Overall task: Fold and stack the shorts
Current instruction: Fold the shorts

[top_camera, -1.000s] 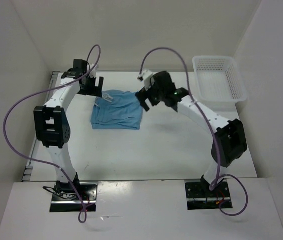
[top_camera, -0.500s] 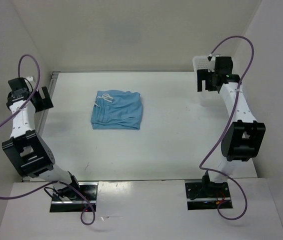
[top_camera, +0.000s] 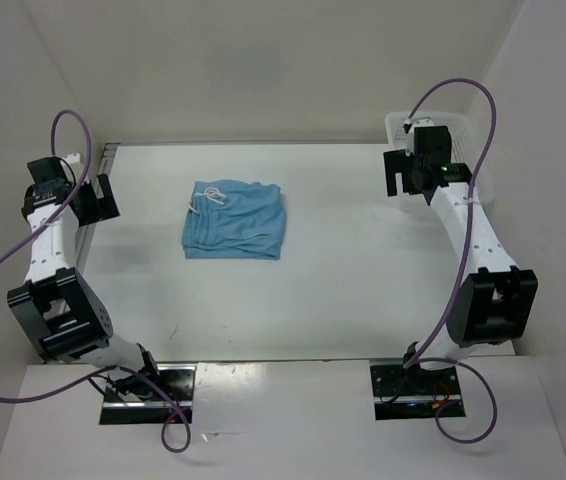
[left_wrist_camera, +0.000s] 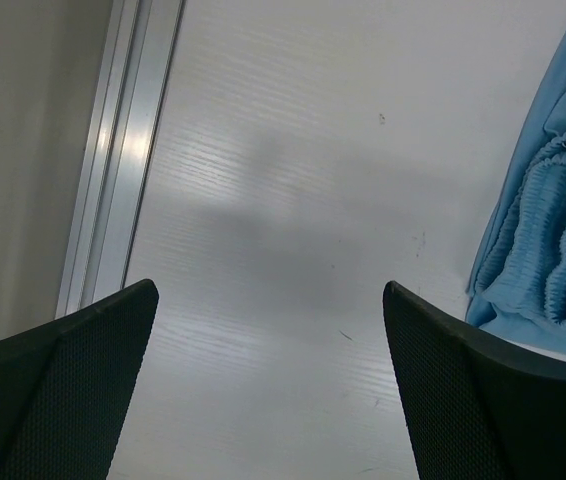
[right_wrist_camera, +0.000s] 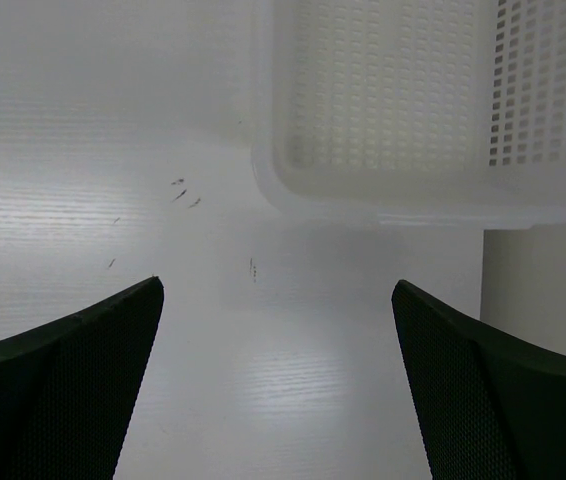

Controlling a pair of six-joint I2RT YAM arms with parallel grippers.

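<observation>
Bases first: left arm base and right arm base are bolted at the near edge, purple cables looping off both arms. White counter runs back from there, and its near half carries only faint scuffs. Both arms lean outward, the left one up the left side, the right one up the right side. Shorts lie further back, left of centre, flat on the counter, folded into a rough rectangle of sky-blue fabric with layered edges showing along the near side. The gathered waistband sits at the far-left corner of the bundle with the white drawstring curled on top of it. The shorts are well apart from both hands and touched by neither. Left hand hangs over the far-left edge of the counter, fingers spread wide; its wrist view shows bare counter between the two black fingers, a metal rail along the counter edge on the left, and the ribbed waistband and a bit of cord just at the right of the frame. Right hand is at the far right, fingers also spread wide, with bare counter and a few dark specks between them in the wrist view. White mesh basket sits just beyond those fingers in the far-right corner, upright, and the right arm covers part of it from above.
</observation>
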